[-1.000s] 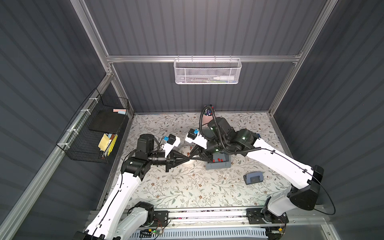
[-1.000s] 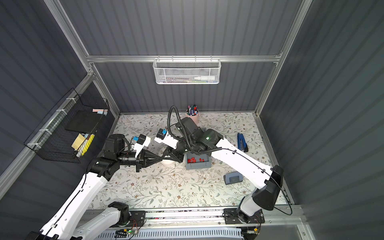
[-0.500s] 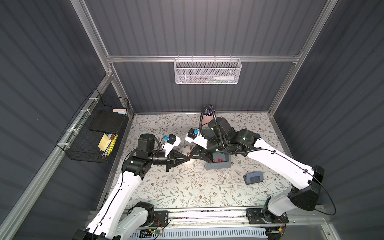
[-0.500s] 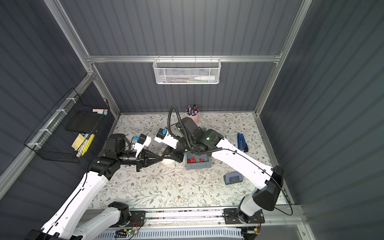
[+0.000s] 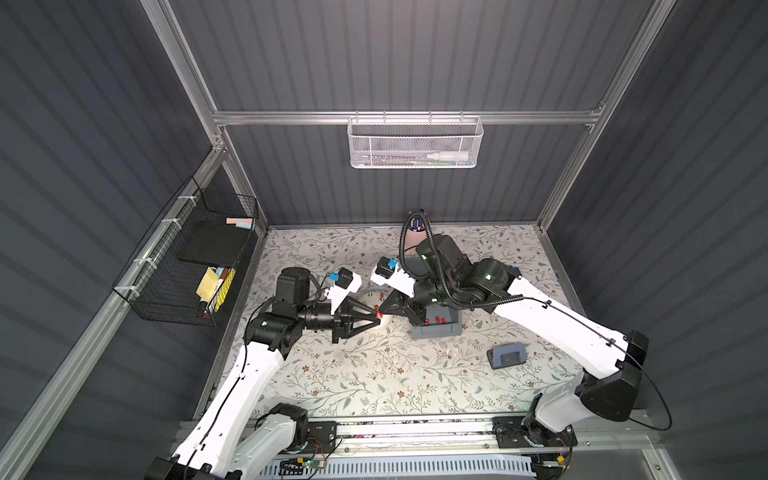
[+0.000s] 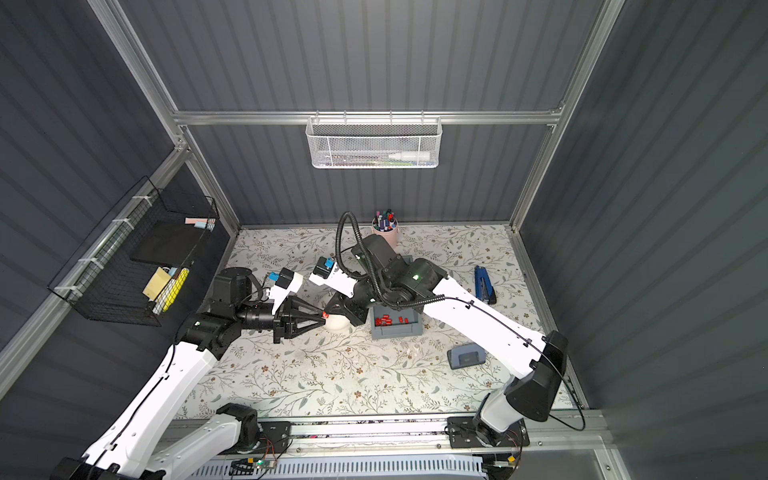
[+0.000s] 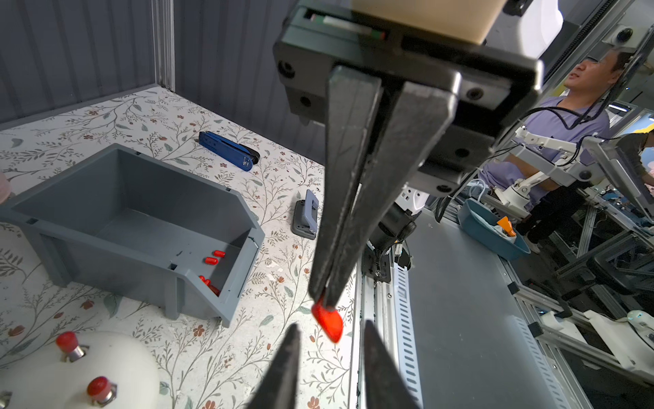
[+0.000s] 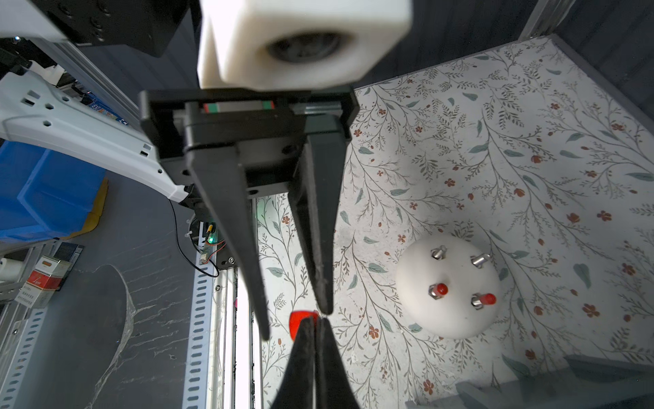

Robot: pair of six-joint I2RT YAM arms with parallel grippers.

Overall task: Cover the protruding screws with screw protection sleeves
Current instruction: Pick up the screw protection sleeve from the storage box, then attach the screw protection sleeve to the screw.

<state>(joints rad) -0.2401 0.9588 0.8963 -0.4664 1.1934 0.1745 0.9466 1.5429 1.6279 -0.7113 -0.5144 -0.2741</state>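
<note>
In the right wrist view a white dome (image 8: 447, 318) stands on the flowered mat. Two of its protruding screws (image 8: 438, 252) are bare and two wear red caps (image 8: 441, 289). My right gripper (image 8: 315, 320) is shut on one red screw protection sleeve (image 7: 327, 320), pinching it at the fingertips. My left gripper (image 7: 331, 329) faces it tip to tip, open, with the sleeve just in front of the gap between its fingers. Both grippers hang high above the table in both top views. Several more sleeves (image 7: 211, 261) lie in the grey bin (image 7: 141, 226).
The grey bin (image 5: 436, 330) sits right beside the dome, under my right arm. A grey hole punch (image 5: 507, 356) lies to the front right, a blue stapler (image 6: 484, 284) to the far right, and a pink pen cup (image 6: 384, 230) by the back wall. Wire baskets hang on the walls.
My left gripper has opened and let go of the sleeve. My right gripper has closed on it. Both arms have stayed almost where they were.
</note>
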